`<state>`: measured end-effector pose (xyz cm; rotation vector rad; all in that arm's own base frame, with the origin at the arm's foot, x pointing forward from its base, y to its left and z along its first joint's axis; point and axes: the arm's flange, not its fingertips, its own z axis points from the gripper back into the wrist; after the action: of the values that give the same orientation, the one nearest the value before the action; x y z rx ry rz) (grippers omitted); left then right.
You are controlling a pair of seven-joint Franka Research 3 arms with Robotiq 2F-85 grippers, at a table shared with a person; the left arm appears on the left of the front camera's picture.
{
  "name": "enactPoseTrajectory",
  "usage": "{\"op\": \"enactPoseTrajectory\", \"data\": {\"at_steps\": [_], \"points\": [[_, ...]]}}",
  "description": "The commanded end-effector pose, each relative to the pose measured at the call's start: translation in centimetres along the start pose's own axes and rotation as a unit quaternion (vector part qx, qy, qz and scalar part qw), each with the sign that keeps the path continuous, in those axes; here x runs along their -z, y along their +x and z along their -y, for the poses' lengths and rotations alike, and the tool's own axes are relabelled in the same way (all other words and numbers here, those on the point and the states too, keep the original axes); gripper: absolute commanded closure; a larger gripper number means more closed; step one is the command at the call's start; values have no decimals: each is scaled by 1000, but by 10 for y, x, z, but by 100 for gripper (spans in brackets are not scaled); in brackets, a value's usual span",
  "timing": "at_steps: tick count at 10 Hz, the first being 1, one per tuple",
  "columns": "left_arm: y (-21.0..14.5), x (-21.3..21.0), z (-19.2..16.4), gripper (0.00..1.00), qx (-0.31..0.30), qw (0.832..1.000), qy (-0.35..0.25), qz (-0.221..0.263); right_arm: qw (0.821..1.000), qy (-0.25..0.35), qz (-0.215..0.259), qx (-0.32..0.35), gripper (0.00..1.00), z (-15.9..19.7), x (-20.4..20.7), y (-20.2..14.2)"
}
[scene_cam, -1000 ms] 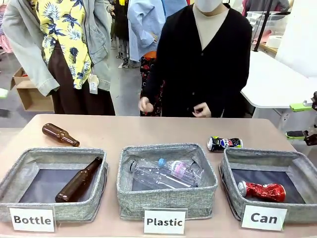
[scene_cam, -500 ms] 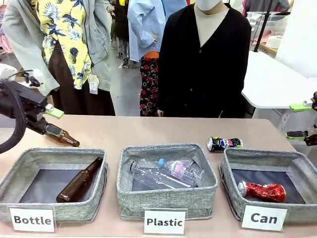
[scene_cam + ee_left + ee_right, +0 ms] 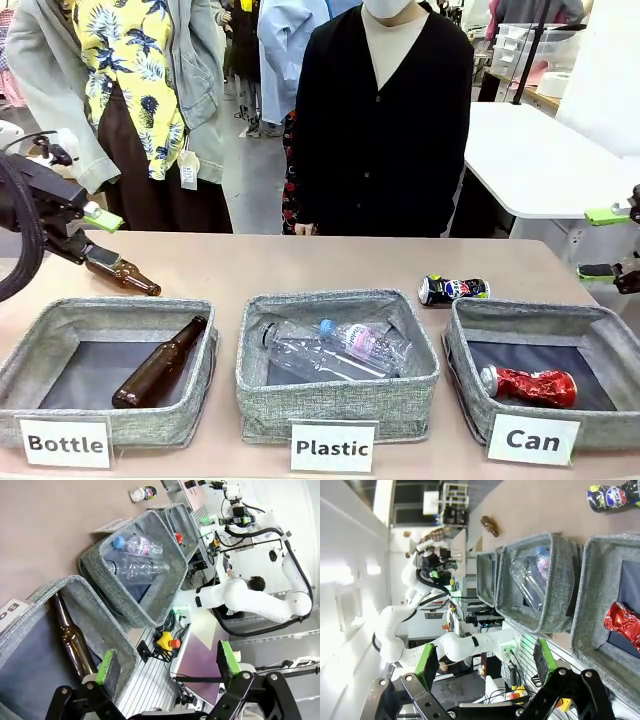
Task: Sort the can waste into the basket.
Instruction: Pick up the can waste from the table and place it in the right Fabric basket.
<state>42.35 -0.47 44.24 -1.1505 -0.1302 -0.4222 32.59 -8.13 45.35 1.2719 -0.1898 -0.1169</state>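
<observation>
Currently red can (image 3: 530,385) in basket (image 3: 462,358); Pepsi can (image 3: 453,290) on bench (image 3: 300,265) just behind its far rim. Right claw (image 3: 603,243) wide, empty, beside bench edge; left claw (image 3: 97,238) wide by a bottle (image 3: 125,274). Risk: dented can rolls from pads, or bottle taken instead

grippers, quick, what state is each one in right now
left gripper: open, holding nothing
right gripper: open, holding nothing

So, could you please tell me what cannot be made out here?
Front view: the brown glass bottle on the table, base partly behind the left gripper.
Right wrist view: the crushed shiny red can is cut by the edge.
Left wrist view: the white card has its word cut off.
</observation>
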Motion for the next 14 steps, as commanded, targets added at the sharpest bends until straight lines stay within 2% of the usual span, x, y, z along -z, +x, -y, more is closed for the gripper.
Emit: {"op": "enactPoseTrajectory", "data": {"at_steps": [1, 2, 3, 4, 5, 6, 7, 9, 10, 11, 12, 14], "points": [[-6, 1, 1, 0, -3, 1000, -5, 2, 1000, -3, -5, -7, 0, 0, -2, -3], [-6, 1, 1, 0, -3, 1000, -5, 2, 1000, 0, 0, 0, 0, 0, 0, 0], [-6, 1, 1, 0, -3, 1000, -5, 2, 983, -179, 34, -6, 0, -19, 12, -1], [-6, 1, 1, 0, -3, 1000, -5, 2, 957, -285, 23, -47, 0, -40, 37, 9], [-6, 1, 1, 0, -3, 1000, -5, 2, 930, -361, 5, -62, 0, -54, 58, 24], [-6, 1, 1, 0, -3, 1000, -5, 2, 901, -427, 23, -71, 0, -64, 76, 43], [-6, 1, 1, 0, -3, 1000, -5, 2, 868, -486, 52, -83, 0, -69, 96, 56], [-6, 1, 1, 0, -3, 1000, -5, 2, 822, -550, 81, -125, 0, -67, 137, 76], [-6, 1, 1, 0, -3, 1000, -5, 2, 822, -540, 96, -152, 0, -62, 148, 80], [-6, 1, 1, 0, -3, 1000, -5, 2, 848, -510, 95, -103, 0, -63, 133, 64], [-6, 1, 1, 0, -3, 1000, -5, 2, 833, -521, 82, -169, 0, -72, 145, 70], [-6, 1, 1, 0, -3, 1000, -5, 2, 831, -529, 82, -153, 0, -61, 144, 74]]}}
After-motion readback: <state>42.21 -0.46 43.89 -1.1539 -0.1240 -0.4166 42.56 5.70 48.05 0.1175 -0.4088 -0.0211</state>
